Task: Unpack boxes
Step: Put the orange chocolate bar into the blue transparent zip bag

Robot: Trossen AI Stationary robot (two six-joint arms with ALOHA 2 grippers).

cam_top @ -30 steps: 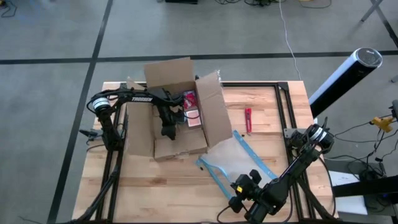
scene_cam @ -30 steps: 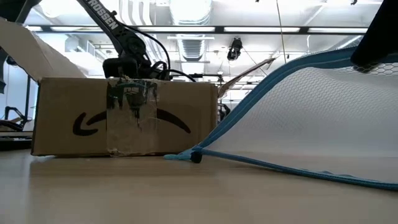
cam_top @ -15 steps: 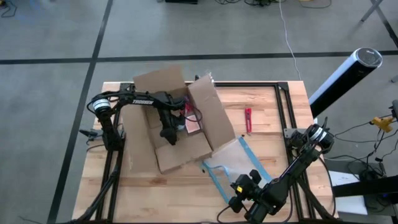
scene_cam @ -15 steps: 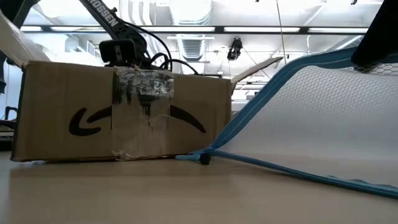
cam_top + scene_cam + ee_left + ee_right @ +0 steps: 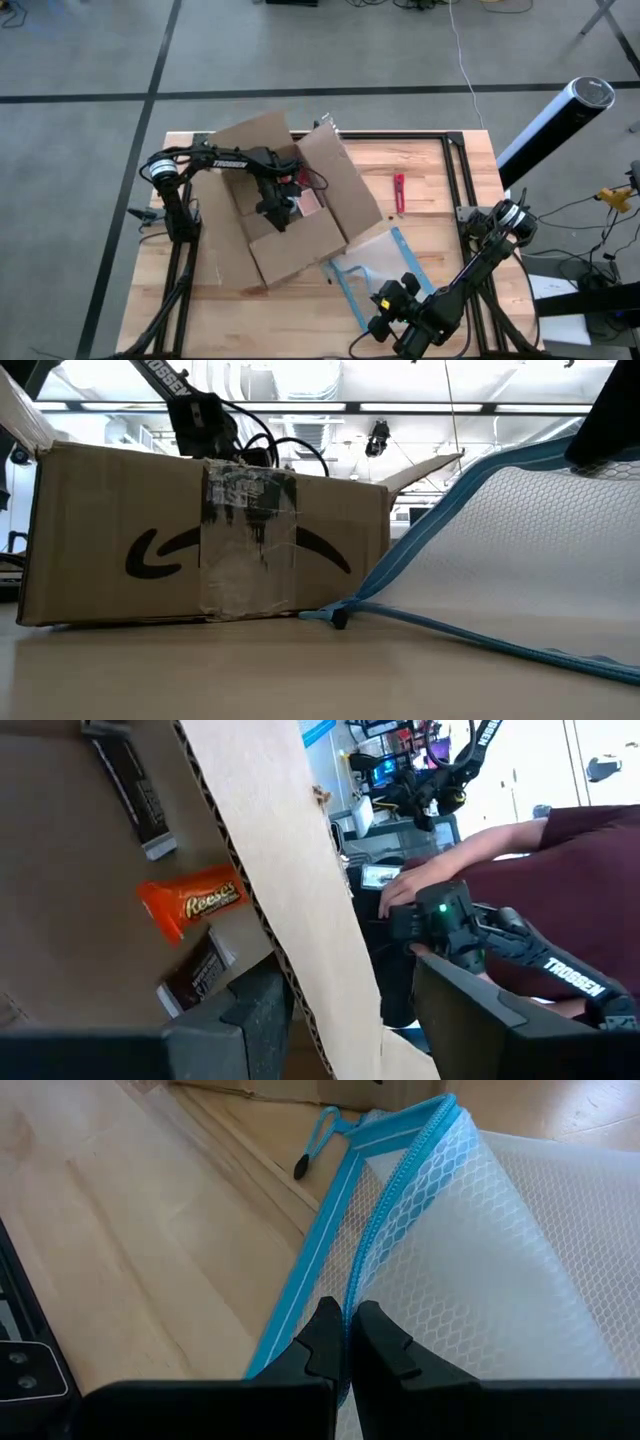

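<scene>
Found the box (image 5: 298,245) left of the middle of the table (image 5: 430,180), turned at a slant, with its flaps up and its top wide open. Judged the step as the taking-out part: box opened, treats not yet lifted out.

Spotted the left gripper (image 5: 278,208) down in the box by its near wall. Saw its two fingers spread apart in the left wrist view, one on the inside and one on the outside of that wall, holding nothing.

Found the right gripper (image 5: 348,1320) at the near right of the table, pressed together on the blue zip edge of the mesh pouch (image 5: 375,258). Saw the pouch lying just right of the box, touching its near right corner.

For the next move, guessed at this: slip the left claw off the wall, reach down to the floor of the box, and pinch one treat to lift out.

Read "Reese's" on the orange packet (image 5: 195,903) inside the box. Saw two dark bars (image 5: 130,785) by it, with words too small to read. Read "TROSSEN" on the left arm (image 5: 228,158). Saw a black curved mark (image 5: 150,555) on the near side of the box, with clear tape (image 5: 250,540) over it and no words. Noticed a small red tool (image 5: 399,192) further right.
</scene>
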